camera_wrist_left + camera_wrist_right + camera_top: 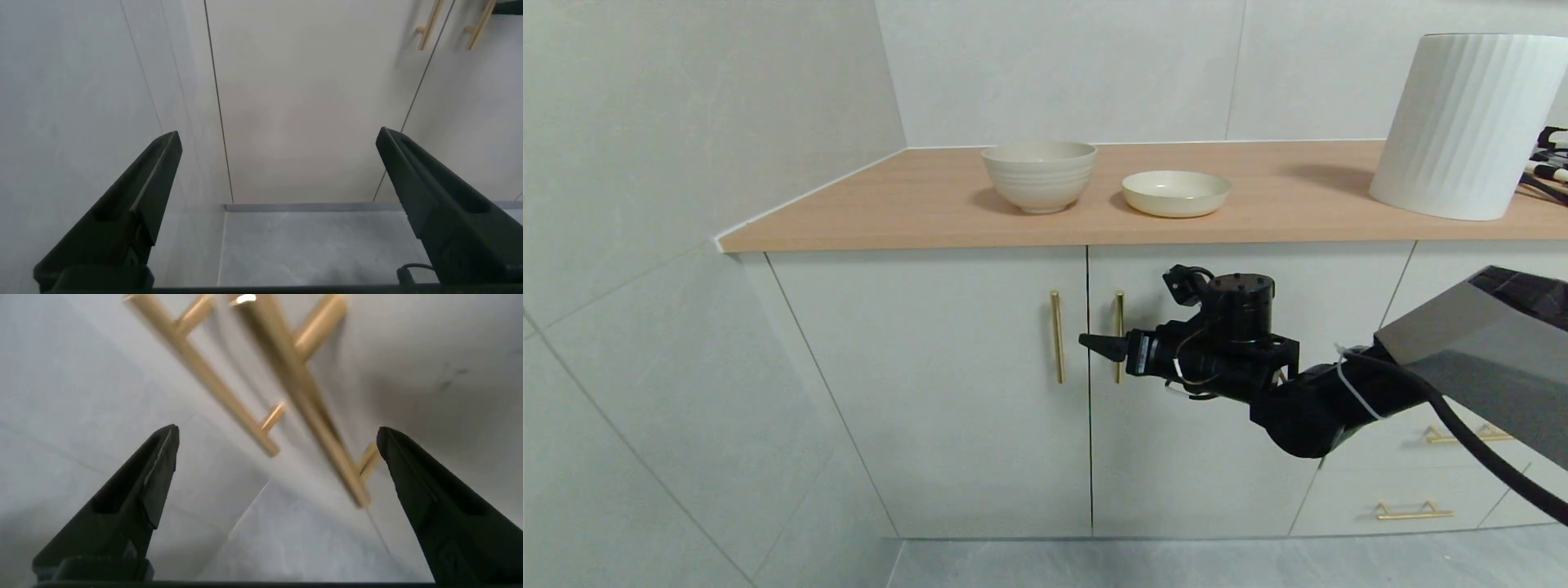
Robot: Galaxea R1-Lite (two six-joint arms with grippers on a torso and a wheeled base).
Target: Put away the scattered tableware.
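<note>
A deep cream bowl (1039, 175) and a shallow cream dish (1176, 193) stand side by side on the wooden countertop (890, 204). Below them are two closed cabinet doors with vertical gold handles, the left handle (1055, 336) and the right handle (1119, 335). My right gripper (1104, 345) is level with the right handle, its tip at the bar. In the right wrist view the right gripper (276, 437) is open, and the nearer gold handle (306, 400) runs between its fingers. My left gripper (278, 139) is open and holds nothing, low before the cabinet's base.
A tall white ribbed cylinder (1470, 122) stands at the counter's right end, with dark utensils (1547, 163) behind it. Drawers with gold pulls (1413, 512) are at the lower right. A tiled wall (645, 245) closes off the left side. Grey floor (327, 245) lies below.
</note>
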